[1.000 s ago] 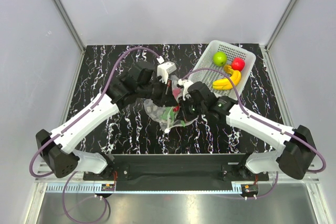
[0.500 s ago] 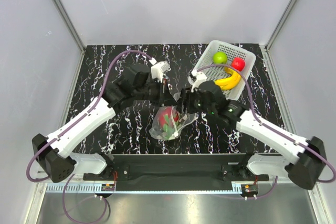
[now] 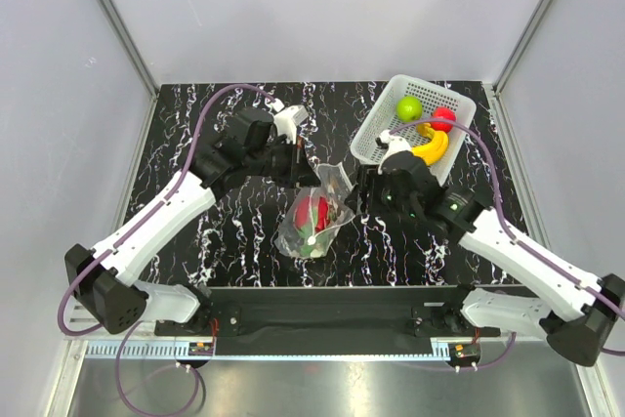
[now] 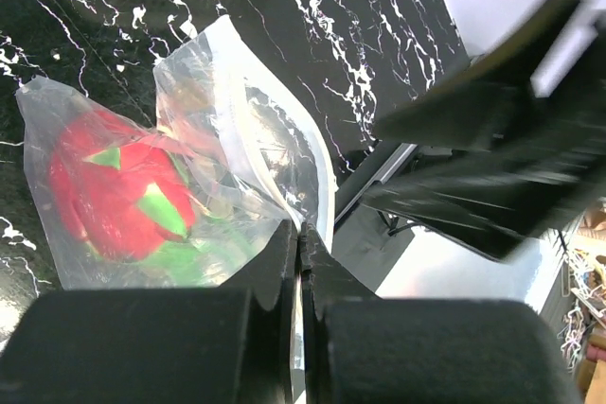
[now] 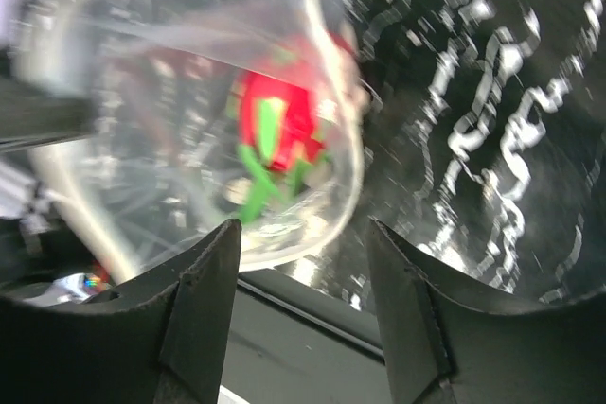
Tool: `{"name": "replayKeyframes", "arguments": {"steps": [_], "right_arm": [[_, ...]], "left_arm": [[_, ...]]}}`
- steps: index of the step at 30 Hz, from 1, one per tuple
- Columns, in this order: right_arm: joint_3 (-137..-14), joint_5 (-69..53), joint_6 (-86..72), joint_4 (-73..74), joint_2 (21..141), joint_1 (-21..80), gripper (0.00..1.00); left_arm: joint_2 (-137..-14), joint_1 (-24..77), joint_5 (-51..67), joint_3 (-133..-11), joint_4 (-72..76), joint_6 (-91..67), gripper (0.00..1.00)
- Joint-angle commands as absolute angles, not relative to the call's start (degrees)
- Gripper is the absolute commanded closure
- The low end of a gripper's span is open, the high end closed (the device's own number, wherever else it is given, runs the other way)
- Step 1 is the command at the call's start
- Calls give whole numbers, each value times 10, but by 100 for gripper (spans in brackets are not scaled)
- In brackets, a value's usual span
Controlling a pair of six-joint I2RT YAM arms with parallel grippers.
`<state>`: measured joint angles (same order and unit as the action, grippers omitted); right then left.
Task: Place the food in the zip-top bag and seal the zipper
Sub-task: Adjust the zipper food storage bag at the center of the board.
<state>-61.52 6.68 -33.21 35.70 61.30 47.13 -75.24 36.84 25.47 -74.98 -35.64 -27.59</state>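
Left wrist: left jaws pinch the crinkly zip-top bag [image 4: 222,92]; right jaws wide.

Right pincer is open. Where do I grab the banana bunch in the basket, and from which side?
I'd take the banana bunch across the middle of its curve, coming straight down: it lies flat in the basket, whose walls block a side approach. Set the right pincer crosswise to the curve, clear of the red fruit by its far end.

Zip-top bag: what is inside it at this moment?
More than one red and green food item shows through the zip-top bag. Crinkled plastic and glare hide whether anything smaller lies beneath them.
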Motion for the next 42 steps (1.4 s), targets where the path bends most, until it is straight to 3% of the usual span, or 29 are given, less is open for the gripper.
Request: {"name": "replayKeyframes", "arguments": {"steps": [1, 5, 9, 11, 13, 19, 24, 30, 38, 42], "right_arm": [[-623, 110, -363, 409, 645, 475, 37], [-634, 135, -381, 399, 697, 474, 39], [-660, 156, -391, 399, 753, 473, 49], [-681, 161, -389, 403, 782, 474, 79], [-707, 149, -384, 407, 792, 473, 100], [-828, 136, -360, 446, 781, 473, 100], [-869, 100, -339, 468, 808, 473, 100], [-840, 100, -328, 431, 827, 473, 100], [-860, 81, -302, 400, 850, 445, 100], [-818, 66, -302, 369, 841, 431, 100]], "left_arm": [[-753, 367, 256, -771, -352, -260, 100], [-753, 366, 257, -773, -359, -252, 100], [-753, 367, 258, -778, -374, -236, 100], [-753, 366, 253, -781, -386, -223, 100], [-753, 366, 237, -786, -395, -215, 100], [-751, 361, 118, -837, -450, -190, 100], [-759, 359, -60, -868, -500, -165, 100], [-739, 348, -96, -845, -477, -171, 100], [-787, 335, -117, -953, -516, -163, 100], [-781, 336, -93, -915, -483, -153, 100]]}}
